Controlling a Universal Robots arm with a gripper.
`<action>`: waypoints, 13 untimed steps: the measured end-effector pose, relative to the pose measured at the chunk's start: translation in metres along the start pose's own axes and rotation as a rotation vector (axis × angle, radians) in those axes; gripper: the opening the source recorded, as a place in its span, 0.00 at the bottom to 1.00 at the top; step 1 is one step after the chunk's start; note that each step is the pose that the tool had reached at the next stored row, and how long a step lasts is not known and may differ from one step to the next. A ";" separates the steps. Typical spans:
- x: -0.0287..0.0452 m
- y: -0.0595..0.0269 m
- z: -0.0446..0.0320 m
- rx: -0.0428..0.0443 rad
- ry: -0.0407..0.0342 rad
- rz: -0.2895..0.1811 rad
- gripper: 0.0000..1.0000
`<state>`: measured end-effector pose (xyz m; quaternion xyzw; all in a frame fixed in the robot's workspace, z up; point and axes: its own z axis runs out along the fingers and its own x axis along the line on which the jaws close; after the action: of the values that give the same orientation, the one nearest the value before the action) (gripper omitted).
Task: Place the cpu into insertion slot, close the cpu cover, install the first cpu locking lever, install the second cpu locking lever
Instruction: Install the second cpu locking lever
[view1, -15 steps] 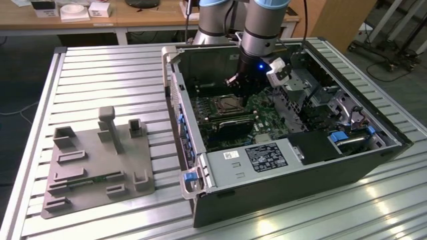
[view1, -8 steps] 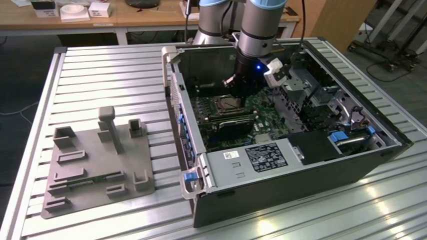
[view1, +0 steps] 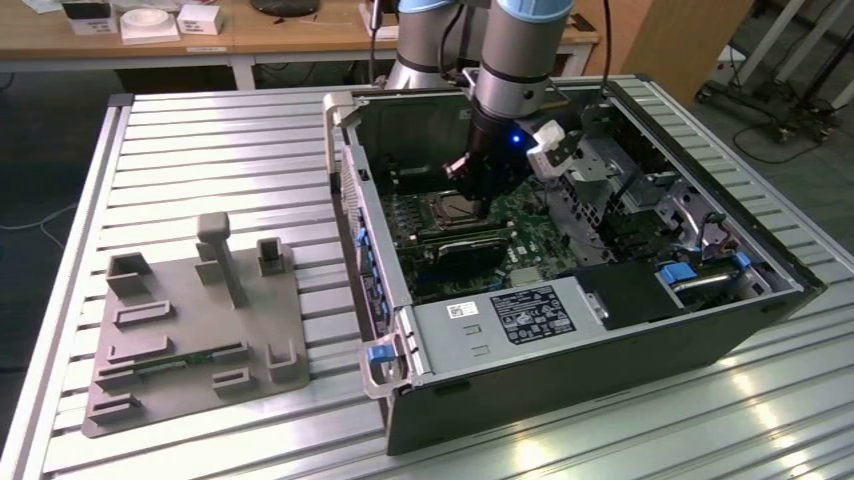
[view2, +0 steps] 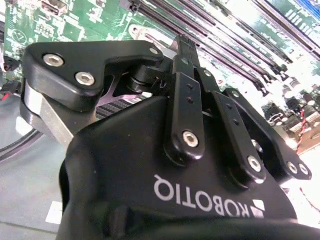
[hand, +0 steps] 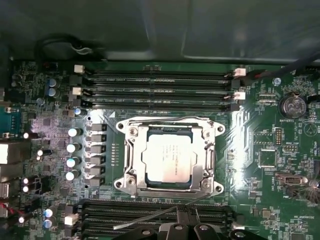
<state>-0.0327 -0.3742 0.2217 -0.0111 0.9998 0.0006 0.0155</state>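
Inside an open black computer case (view1: 534, 330), the silvery square cpu (hand: 167, 158) sat in its metal-rimmed insertion slot (hand: 131, 131) under the closed silver frame cover (hand: 138, 165); one thin lever (hand: 155, 216) looked unlatched beside the black gripper (hand: 187, 231), whose jaws were shut on nothing.

The motherboard (hand: 260, 165) is green with small silver dots. The cpu (hand: 167, 159) has a pale silvery-grey top, and the cpu cover (hand: 170, 131) around it is shiny silver. At 12 o'clock from it the memory slots (hand: 157, 90) are black with white clips. The gripper (view2: 186, 47) is black. The fixture block (view1: 194, 325) is plain grey, on a ribbed silver table (view1: 200, 150).
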 end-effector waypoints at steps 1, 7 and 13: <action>0.0012 -0.0002 0.0000 0.0000 0.0000 0.000 0.10; 0.0096 -0.0003 -0.0003 0.0001 0.0000 0.000 0.10; 0.0231 0.0000 -0.0002 -0.0002 0.0000 0.000 0.10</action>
<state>-0.0558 -0.3747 0.2212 -0.0111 0.9998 0.0007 0.0155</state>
